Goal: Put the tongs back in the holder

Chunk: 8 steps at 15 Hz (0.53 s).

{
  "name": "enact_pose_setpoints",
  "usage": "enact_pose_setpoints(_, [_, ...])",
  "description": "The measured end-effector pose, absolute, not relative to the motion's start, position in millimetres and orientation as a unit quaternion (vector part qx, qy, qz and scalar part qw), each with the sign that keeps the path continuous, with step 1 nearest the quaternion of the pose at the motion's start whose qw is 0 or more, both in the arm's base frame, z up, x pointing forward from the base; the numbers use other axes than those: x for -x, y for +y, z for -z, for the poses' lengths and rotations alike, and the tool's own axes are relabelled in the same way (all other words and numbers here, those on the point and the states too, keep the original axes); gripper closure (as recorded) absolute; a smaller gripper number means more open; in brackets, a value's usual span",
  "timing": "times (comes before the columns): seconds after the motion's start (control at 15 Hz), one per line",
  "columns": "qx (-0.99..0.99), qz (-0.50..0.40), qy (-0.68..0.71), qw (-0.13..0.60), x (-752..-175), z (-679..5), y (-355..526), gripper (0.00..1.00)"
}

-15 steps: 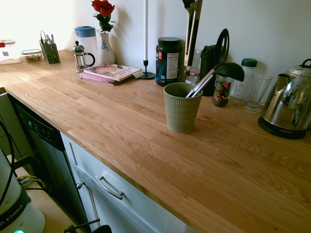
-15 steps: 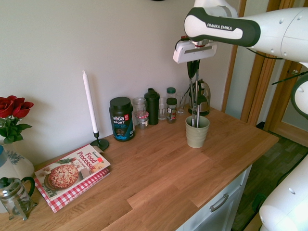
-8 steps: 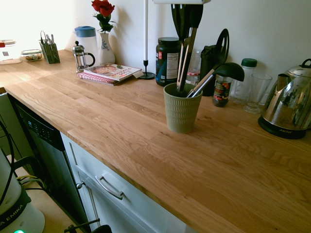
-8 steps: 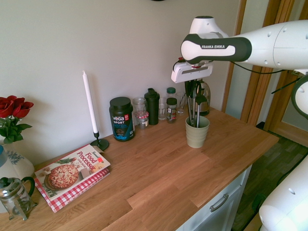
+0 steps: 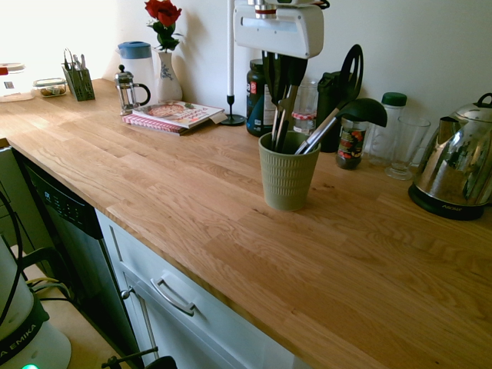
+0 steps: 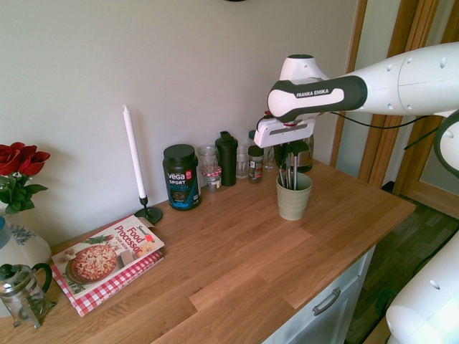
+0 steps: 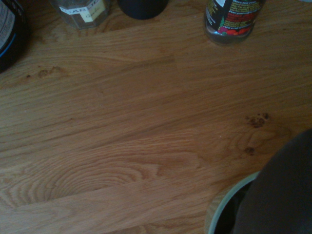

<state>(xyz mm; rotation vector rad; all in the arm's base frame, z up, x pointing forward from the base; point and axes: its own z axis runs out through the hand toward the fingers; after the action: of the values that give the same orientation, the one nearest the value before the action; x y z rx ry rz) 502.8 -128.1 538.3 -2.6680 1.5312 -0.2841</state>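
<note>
The holder [image 5: 288, 181] is an olive-green ribbed cup standing on the wooden counter, also seen in the second exterior view [image 6: 294, 197]. My gripper [image 5: 283, 81] hangs right above it, shut on the upper part of the tongs [image 5: 278, 119]. Their two silvery arms run down from the dark fingers into the cup, and their tips are hidden inside. A black ladle [image 5: 364, 112] with a silver handle leans out of the same cup toward the wall. From the other side, the gripper [image 6: 287, 152] sits just over the cup's rim. The wrist view shows the holder's rim [image 7: 229, 200].
Behind the holder stand a dark supplement tub [image 5: 257, 96], a black bottle [image 5: 332, 88], a spice jar [image 5: 351, 144], a glass [image 5: 407, 146] and a steel kettle [image 5: 453, 169]. Further along are a white candle [image 5: 231, 61], a cookbook [image 5: 173, 115], a French press [image 5: 131, 88] and a cutlery caddy [image 5: 79, 83].
The gripper has come straight down with the tongs. Their lower ends were above the cup a second ago and now stand deep inside it. The ladle has not moved.
</note>
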Motion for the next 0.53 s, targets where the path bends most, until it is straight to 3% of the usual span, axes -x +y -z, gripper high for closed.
enact_pose_setpoints(0.53, [0.863, 0.093, 0.497, 0.027, -496.7, -539.3, -129.4, 0.0])
